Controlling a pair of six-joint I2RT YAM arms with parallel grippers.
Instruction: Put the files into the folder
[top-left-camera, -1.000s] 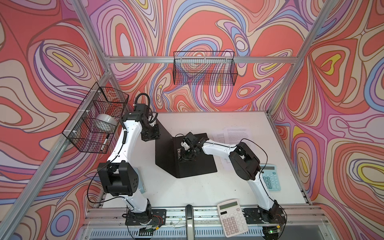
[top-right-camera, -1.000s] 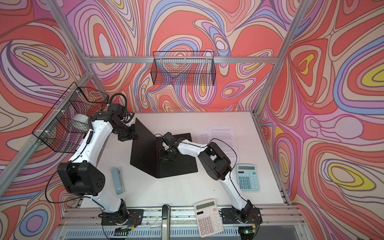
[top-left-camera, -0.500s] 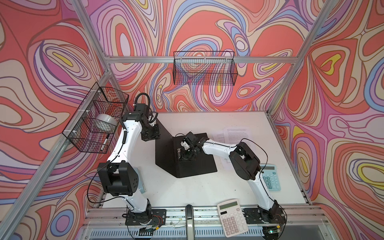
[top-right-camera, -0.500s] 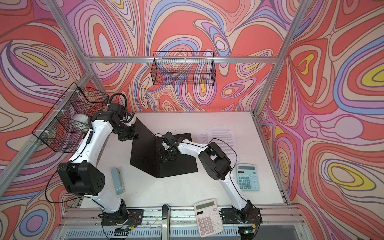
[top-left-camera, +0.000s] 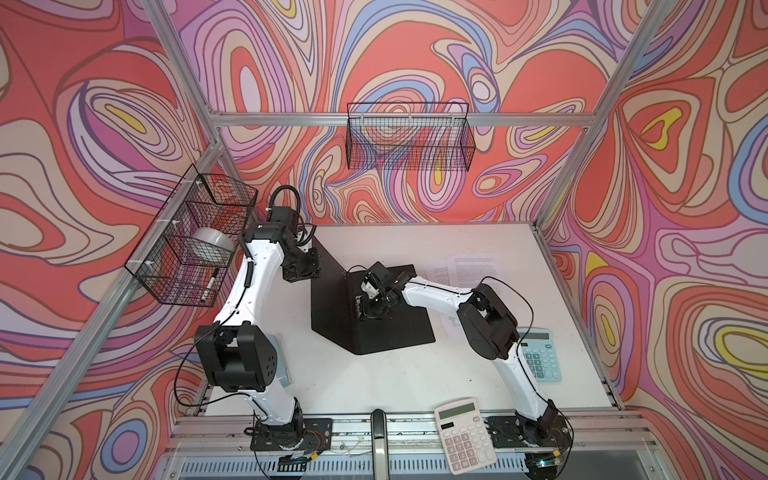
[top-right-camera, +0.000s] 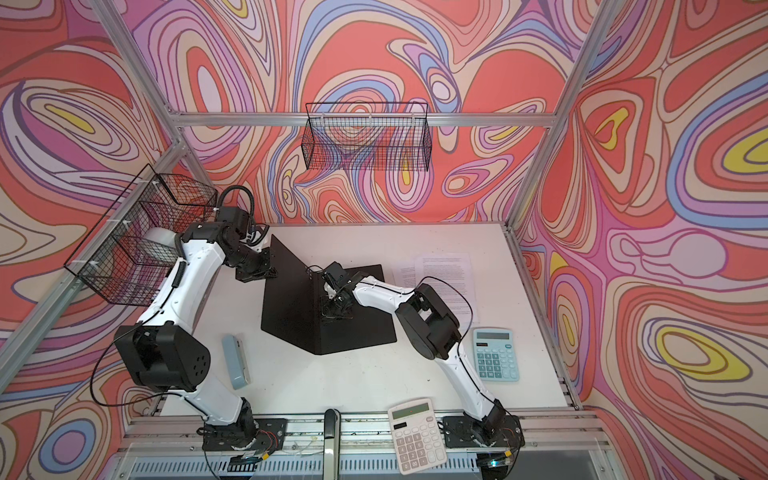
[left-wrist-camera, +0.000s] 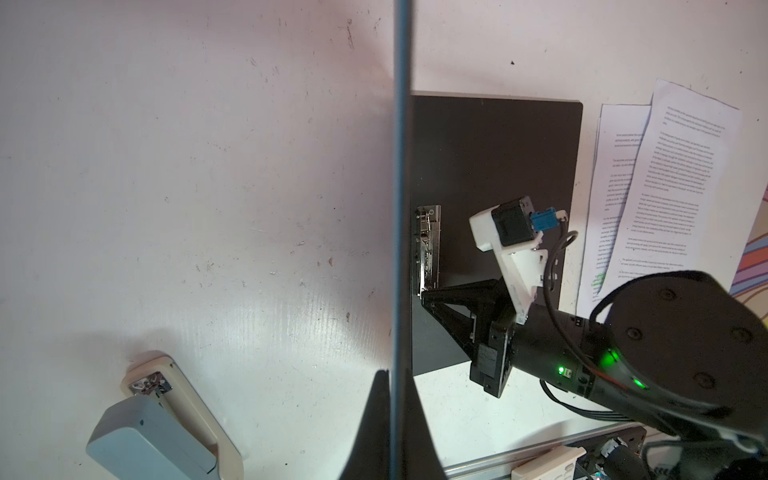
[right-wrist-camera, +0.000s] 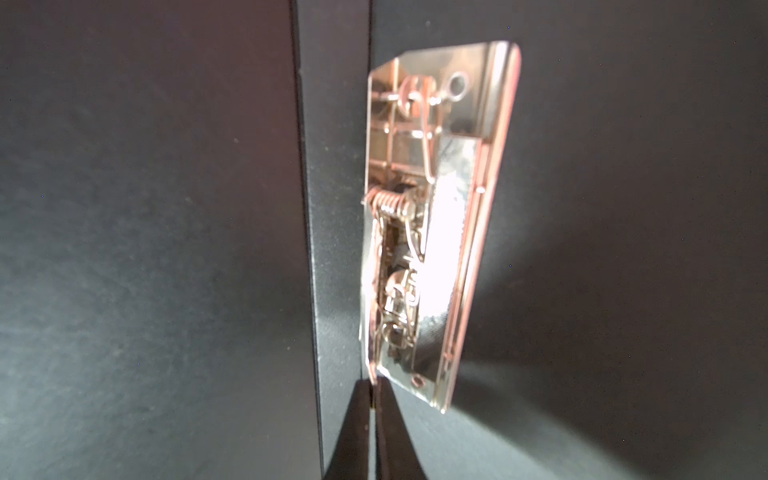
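Nearest, white calculator (top-left-camera: 465, 436) at table (top-left-camera: 374, 386) front. Mid-table, folder (top-left-camera: 399, 332) open, black inside showing, one cover raised and pinched at its edge by left gripper (left-wrist-camera: 397, 378). Right gripper (right-wrist-camera: 375, 395) pressed together on metal clip (right-wrist-camera: 440, 232) end. Farther right, files (top-left-camera: 478, 270) flat beside the folder, not in it.

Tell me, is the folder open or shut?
Open. The folder has one cover flat, the left pincer holds the other upright, and its metal clip shows.
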